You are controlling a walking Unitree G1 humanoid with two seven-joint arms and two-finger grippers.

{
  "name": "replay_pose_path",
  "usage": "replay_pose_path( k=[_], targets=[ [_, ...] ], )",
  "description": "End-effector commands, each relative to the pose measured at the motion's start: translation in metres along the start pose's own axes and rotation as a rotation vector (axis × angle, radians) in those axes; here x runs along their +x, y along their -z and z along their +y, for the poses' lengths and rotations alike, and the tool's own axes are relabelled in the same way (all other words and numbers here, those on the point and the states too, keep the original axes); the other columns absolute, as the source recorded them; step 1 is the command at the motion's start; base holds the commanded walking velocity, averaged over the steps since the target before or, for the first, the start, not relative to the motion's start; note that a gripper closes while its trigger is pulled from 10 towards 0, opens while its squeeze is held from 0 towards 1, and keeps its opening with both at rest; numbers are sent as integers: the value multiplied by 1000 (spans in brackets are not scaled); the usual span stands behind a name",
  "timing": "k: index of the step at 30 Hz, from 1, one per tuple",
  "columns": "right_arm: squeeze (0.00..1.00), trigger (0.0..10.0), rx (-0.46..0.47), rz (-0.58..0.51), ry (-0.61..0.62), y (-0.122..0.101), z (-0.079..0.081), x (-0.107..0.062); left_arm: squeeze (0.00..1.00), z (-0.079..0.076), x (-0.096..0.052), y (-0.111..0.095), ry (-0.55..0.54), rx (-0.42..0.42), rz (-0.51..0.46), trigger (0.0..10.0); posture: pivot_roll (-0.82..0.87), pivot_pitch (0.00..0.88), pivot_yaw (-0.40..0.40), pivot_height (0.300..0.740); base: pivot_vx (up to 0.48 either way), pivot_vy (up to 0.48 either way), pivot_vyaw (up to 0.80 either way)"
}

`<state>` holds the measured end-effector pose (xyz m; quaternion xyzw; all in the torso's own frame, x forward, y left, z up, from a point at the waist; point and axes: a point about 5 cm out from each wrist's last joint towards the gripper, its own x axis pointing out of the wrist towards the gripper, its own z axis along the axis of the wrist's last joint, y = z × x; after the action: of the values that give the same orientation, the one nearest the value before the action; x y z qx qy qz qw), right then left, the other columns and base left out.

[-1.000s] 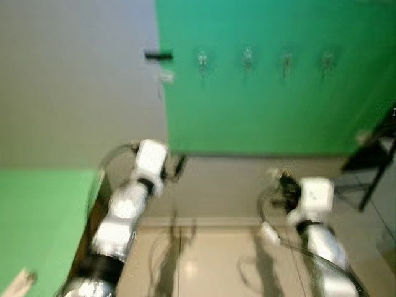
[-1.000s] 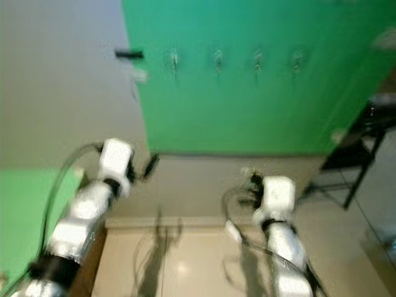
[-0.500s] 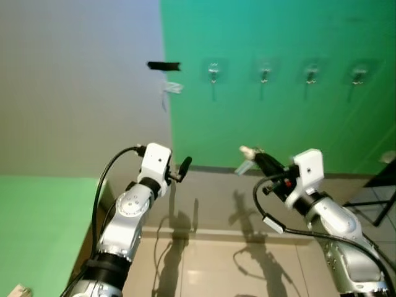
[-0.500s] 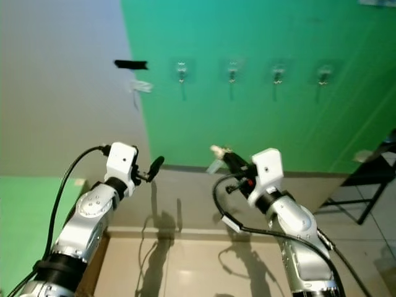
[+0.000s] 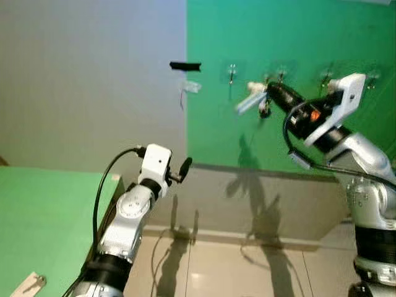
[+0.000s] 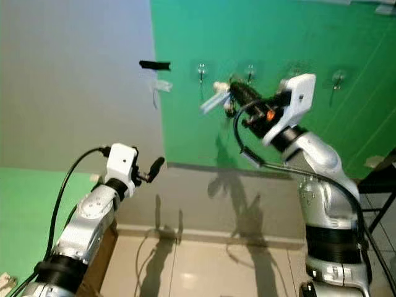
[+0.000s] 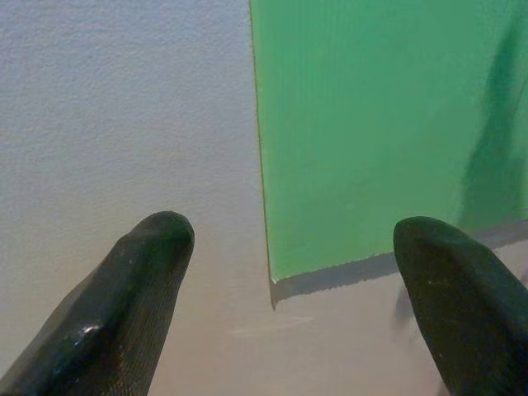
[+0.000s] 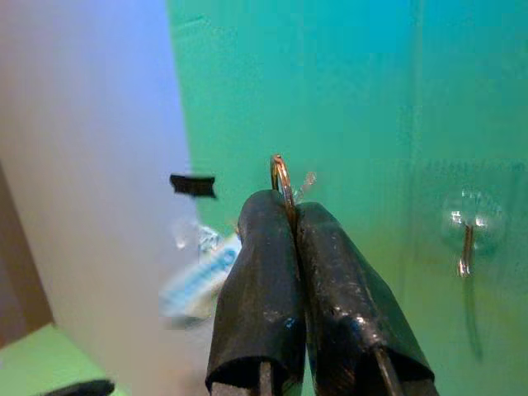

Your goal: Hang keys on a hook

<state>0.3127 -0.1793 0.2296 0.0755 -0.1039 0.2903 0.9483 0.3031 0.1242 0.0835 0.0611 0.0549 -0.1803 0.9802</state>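
Observation:
My right gripper [image 5: 271,93] is raised to the green wall, its fingers [image 8: 272,272] pressed shut on a metal key ring [image 8: 280,175]. A white tag [image 5: 247,99] hangs from the ring toward the left. The gripper's tip sits between the first clear hook [image 5: 231,72] and the second hook [image 5: 281,74], a little below them; whether it touches the wall I cannot tell. In the right wrist view one hook [image 8: 467,241] lies beside the fingers, apart from the ring. My left gripper [image 5: 184,168] is held low and open, pointing at the wall's lower part.
Two more hooks [image 5: 326,77] continue the row to the right. A black tape strip [image 5: 185,65] and a white scrap [image 5: 192,86] mark the grey wall's edge. A green surface [image 5: 43,216] lies lower left; a black frame [image 6: 380,173] stands far right.
My right arm has risen from waist height up to the row of hooks, carrying the key ring and tag. The camera has shifted; the left arm holds its pose.

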Motion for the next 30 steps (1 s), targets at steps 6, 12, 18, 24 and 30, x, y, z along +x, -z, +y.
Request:
replay_pose_path(
  k=[6,12,18,24,30],
  targets=[
    [0,0,80,-2,44,4,-11,7,0,0,-1,-3,0,8,-15,10000,-67,0,9,740,0,0,0],
    [0,0,174,-18,89,8,-22,12,0,0,-1,-3,-2,6,-17,10000,-61,0,5,740,0,0,0],
    [0,0,209,-23,96,10,-24,11,0,0,-3,-2,-7,6,-14,10000,-57,0,0,740,0,0,0],
    [0,0,252,-24,116,14,-27,7,0,-1,-4,-2,-3,5,-11,10000,-60,0,0,740,0,0,0],
    [0,0,289,-34,139,15,-31,4,0,-2,-4,-1,2,6,-8,10000,-63,0,2,740,0,0,0]
  ],
)
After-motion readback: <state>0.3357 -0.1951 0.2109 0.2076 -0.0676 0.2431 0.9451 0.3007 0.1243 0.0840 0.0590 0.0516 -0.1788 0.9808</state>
